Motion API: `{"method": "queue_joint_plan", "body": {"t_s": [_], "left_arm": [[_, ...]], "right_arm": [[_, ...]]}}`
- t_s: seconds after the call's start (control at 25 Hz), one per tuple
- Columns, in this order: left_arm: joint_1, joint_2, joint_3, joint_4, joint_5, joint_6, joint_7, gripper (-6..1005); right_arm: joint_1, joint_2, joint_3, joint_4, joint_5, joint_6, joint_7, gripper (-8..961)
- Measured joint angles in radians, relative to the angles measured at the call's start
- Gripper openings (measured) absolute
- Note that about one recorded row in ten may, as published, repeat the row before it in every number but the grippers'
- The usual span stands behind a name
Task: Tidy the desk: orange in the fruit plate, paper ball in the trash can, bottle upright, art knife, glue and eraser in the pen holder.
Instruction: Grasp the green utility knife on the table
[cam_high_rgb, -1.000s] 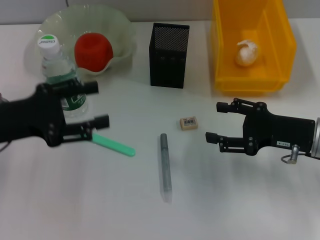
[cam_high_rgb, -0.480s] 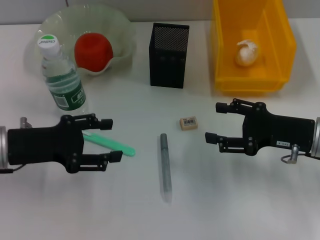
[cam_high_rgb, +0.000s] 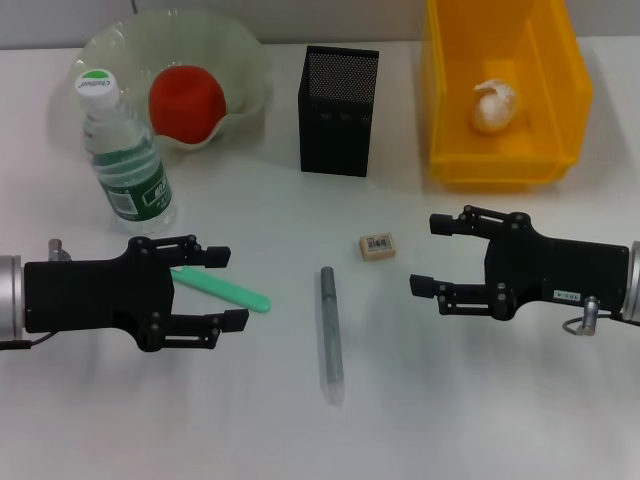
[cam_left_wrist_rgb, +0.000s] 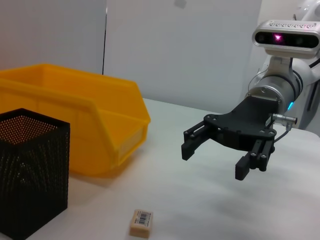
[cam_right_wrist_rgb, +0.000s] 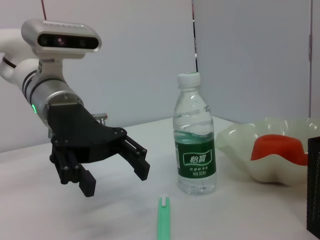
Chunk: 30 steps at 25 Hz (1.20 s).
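Observation:
The bottle (cam_high_rgb: 126, 160) stands upright at the left; it also shows in the right wrist view (cam_right_wrist_rgb: 195, 155). The orange (cam_high_rgb: 186, 101) lies in the fruit plate (cam_high_rgb: 243, 62). The paper ball (cam_high_rgb: 493, 106) lies in the trash can (cam_high_rgb: 500, 168). The pen holder (cam_high_rgb: 338, 98) stands at the back middle. The eraser (cam_high_rgb: 377, 246), a green flat tool (cam_high_rgb: 226, 289) and a grey stick (cam_high_rgb: 331, 334) lie on the desk. My left gripper (cam_high_rgb: 232, 287) is open and empty, its fingers either side of the green tool's end. My right gripper (cam_high_rgb: 427, 255) is open and empty, right of the eraser.
The left wrist view shows the right gripper (cam_left_wrist_rgb: 220, 150), the eraser (cam_left_wrist_rgb: 141, 222), the pen holder (cam_left_wrist_rgb: 30, 175) and the trash can (cam_left_wrist_rgb: 75, 120). The right wrist view shows the left gripper (cam_right_wrist_rgb: 115, 167), the green tool (cam_right_wrist_rgb: 162, 217) and the orange (cam_right_wrist_rgb: 277, 147).
My left gripper has moved down, over the green tool. The bottle stands free. My right gripper has barely moved.

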Motion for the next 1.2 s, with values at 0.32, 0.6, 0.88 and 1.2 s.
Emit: {"method": "queue_joint_plan", "body": {"t_s": [0.32,0.6,0.88,1.2], "left_arm": [[-0.008,0.01,0.014,0.005,0.001,0.002,-0.016,784],[-0.044,0.025,0.069,0.031,0.001,0.007,-0.057,783],[-0.096,0.037,0.178,0.127,0.006,0.016,-0.147,782],[-0.14,0.03,0.199,0.197,0.103,0.01,-0.168,780]], "right_arm": [[-0.003,0.0,0.0,0.0,-0.003,0.0,0.0,823],[-0.003,-0.001,0.0,0.0,-0.01,0.0,0.003,823],[0.005,-0.007,0.0,0.0,-0.045,0.003,0.035,823],[0.006,-0.008,0.0,-0.012,-0.054,0.005,0.06,823]]}}
